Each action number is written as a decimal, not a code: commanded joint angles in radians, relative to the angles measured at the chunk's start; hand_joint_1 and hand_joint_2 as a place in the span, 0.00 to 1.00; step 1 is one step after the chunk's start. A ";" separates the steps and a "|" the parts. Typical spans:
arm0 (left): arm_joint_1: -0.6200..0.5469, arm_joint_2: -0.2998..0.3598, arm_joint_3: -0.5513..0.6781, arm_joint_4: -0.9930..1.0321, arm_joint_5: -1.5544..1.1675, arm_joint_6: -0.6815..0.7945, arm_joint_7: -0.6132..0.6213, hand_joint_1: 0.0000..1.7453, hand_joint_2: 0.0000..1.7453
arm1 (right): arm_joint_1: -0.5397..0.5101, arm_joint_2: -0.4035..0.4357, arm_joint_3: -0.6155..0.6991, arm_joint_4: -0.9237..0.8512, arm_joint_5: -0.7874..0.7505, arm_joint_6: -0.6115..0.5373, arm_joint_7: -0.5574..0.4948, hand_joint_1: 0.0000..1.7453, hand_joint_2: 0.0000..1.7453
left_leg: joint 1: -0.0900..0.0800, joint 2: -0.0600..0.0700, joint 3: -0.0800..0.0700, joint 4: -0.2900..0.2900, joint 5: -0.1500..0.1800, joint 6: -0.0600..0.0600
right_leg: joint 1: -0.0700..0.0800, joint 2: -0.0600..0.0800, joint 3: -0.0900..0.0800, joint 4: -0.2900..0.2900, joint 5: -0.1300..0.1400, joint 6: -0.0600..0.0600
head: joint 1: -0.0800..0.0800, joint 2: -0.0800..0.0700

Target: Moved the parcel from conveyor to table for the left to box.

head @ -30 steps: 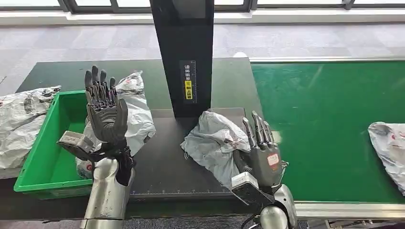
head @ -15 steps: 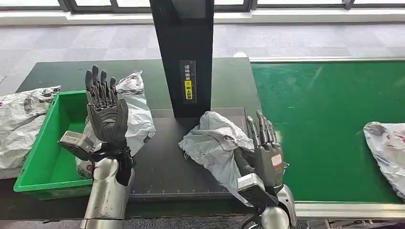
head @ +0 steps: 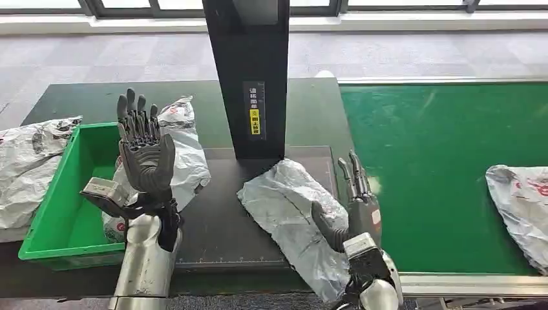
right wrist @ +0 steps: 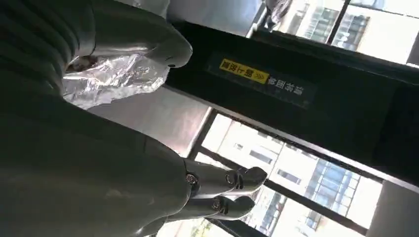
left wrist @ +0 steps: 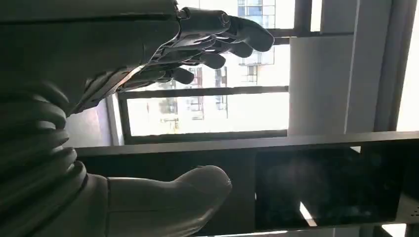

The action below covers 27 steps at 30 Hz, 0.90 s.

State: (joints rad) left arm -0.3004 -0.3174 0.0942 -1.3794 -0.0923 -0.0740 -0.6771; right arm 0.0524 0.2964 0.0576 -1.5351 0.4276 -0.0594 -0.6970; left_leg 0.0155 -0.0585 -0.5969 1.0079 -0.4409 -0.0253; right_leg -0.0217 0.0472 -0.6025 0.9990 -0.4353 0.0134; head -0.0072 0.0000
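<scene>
While the grey parcel [head: 291, 219] lies flat on the dark table [head: 220, 226], the right hand [head: 352, 210] beside it at 3 o'clock is empty, fingers apart. The left hand [head: 143, 152], fingers spread and upright, hovers over the green bin [head: 58, 219].

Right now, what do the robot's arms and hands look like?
Both arms are shiny silver tubes. The left hand is dark grey, with ribbed fingers and a thick thumb. A small grey box with a label sits at its wrist, beside black cables. The right hand is dark grey too, with a red-and-white sticker on its back and a similar box at the wrist.
</scene>
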 commanded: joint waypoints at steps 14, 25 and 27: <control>-0.005 0.013 -0.098 0.117 -0.057 -0.004 -0.021 0.00 1.00 | 0.038 -0.071 0.036 -0.245 -0.246 -0.195 -0.001 0.00 0.00 | -0.002 0.002 0.002 -0.001 0.000 0.002 | 0.000 -0.006 0.002 0.000 -0.002 -0.001 | 0.000 0.000; -0.191 -0.032 -0.367 0.622 -0.579 0.212 0.076 0.00 1.00 | 0.036 -0.091 0.024 -0.242 -0.115 -0.557 -0.001 0.00 0.00 | -0.002 -0.005 0.003 -0.002 0.002 0.003 | 0.000 -0.016 0.007 -0.004 -0.001 0.000 | 0.000 0.000; -0.191 -0.032 -0.367 0.622 -0.579 0.212 0.076 0.00 1.00 | 0.036 -0.091 0.024 -0.242 -0.115 -0.557 -0.001 0.00 0.00 | -0.002 0.003 0.003 -0.001 0.000 0.002 | -0.002 -0.005 0.003 -0.002 0.000 0.000 | 0.000 0.000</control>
State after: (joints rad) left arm -0.3869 -0.3380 -0.1283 -1.0534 -0.6464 0.0997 -0.6168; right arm 0.0936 0.2548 0.0591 -1.7872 0.3041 -0.5910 -0.7015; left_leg 0.0135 -0.0565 -0.5962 1.0083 -0.4411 -0.0247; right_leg -0.0244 0.0494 -0.6024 0.9983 -0.4347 0.0145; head -0.0076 0.0000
